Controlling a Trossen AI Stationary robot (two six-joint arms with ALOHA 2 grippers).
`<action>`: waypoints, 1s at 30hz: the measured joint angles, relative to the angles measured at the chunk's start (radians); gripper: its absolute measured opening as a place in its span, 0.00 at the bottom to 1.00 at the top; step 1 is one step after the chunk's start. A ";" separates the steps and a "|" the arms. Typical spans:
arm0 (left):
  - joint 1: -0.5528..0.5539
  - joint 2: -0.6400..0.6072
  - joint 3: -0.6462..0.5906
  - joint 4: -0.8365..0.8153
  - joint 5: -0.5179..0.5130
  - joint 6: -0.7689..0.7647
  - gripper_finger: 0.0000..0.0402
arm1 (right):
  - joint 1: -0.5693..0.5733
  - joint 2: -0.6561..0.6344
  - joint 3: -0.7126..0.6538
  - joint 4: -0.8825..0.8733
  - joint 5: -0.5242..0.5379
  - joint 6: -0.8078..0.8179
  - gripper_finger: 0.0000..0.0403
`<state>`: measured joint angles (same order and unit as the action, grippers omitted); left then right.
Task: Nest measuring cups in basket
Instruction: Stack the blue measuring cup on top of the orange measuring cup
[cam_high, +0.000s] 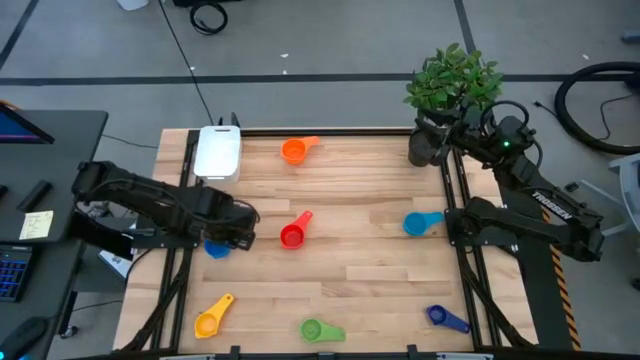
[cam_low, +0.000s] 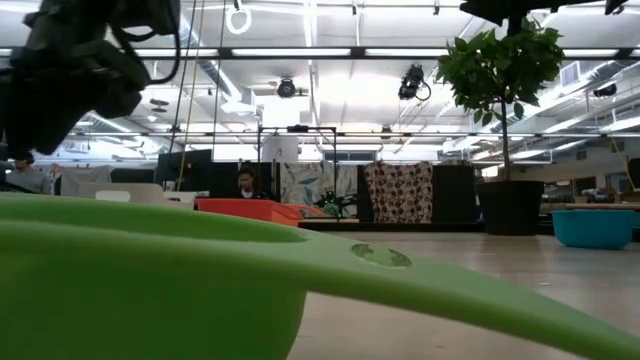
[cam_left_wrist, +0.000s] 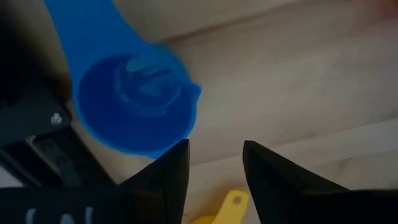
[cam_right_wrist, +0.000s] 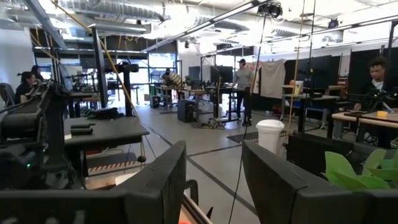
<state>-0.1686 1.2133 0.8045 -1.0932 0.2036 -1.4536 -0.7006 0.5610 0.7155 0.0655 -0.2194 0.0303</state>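
Measuring cups lie scattered, bowls up, on the wooden table: orange, red, light blue, dark blue, green, yellow. Another blue cup sits at the table's left edge, partly under my left arm. My left gripper points down, open, well above the wood beside this cup's bowl, with nothing between its fingers. The white basket stands at the far left. My right gripper is raised at the far right, open, facing the room.
A potted plant stands at the table's far right corner, next to my right arm. The yellow cup's handle shows just beyond my left fingers. In the low view the green cup fills the foreground. The table's middle is bare wood.
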 joint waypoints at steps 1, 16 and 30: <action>-0.013 0.000 -0.003 0.002 -0.003 -0.003 0.39 | 0.000 0.000 0.000 0.000 -0.005 -0.002 0.40; -0.145 0.000 -0.077 0.067 -0.077 -0.114 0.39 | 0.000 0.000 0.000 0.009 -0.018 -0.005 0.40; -0.161 0.000 -0.210 0.244 -0.077 -0.127 0.37 | 0.000 0.000 0.000 0.027 -0.014 -0.006 0.40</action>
<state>-0.3298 1.2129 0.5944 -0.8490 0.1269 -1.5810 -0.7006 0.5610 0.7155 0.0920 -0.2333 0.0238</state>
